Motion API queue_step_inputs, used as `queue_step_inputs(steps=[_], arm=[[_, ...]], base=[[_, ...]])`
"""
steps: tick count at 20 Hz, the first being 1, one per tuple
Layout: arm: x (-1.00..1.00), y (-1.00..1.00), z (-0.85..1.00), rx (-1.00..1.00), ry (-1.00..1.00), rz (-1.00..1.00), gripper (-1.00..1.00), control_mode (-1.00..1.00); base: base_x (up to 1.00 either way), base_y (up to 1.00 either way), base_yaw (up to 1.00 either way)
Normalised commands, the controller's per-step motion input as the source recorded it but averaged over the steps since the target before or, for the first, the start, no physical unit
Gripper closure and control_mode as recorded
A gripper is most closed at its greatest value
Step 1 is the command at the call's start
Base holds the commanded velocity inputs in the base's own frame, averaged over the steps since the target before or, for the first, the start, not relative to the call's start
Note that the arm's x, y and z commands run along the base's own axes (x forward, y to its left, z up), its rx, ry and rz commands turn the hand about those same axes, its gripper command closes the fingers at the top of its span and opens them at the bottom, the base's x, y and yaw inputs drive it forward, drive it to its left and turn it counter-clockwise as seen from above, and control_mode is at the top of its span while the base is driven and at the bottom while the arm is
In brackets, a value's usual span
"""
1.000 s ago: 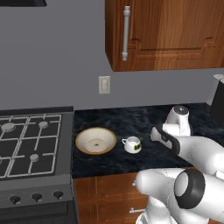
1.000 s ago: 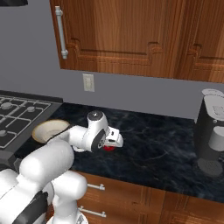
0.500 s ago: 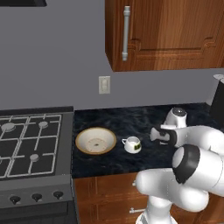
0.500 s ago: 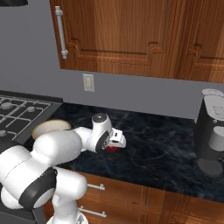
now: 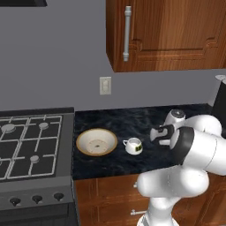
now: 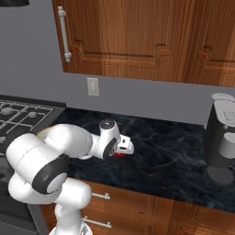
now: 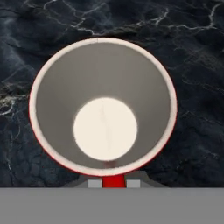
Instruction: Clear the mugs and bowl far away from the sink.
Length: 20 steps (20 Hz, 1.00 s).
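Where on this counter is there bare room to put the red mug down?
The dark counter is bare between the gripper, shut on the red mug, and the coffee machine. It is crowded by the stove: the bowl and white mug sit side by side.

Even, flat rendered light, moderately bright; no glare. No shadow under the brown wooden wall cabinet [image 5: 167, 35]. Hand view slightly soft; base views sharp, undistorted.

bare counter [image 6: 174, 156] rightward, coffee maker [image 6: 222, 137] blocking far right
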Motion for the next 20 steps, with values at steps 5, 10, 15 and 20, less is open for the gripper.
queue_step_inputs(steps=[5, 10, 15, 20], arm=[[0.19, 0.0, -0.19, 0.0, 0.0, 0.0, 1.0, -1.0], [0.16, 0.0, -0.19, 0.0, 0.0, 0.0, -1.0, -1.0], [0.02, 0.0, -0.04, 0.0, 0.0, 0.0, -1.0, -1.0], [0.0, 0.0, 0.0, 0.0, 0.0, 0.0, -1.0, -1.0]], base=[[0.0, 0.0, 0.0], [0.0, 0.0, 0.0], [0.0, 0.0, 0.0], [0.0, 0.0, 0.0]])
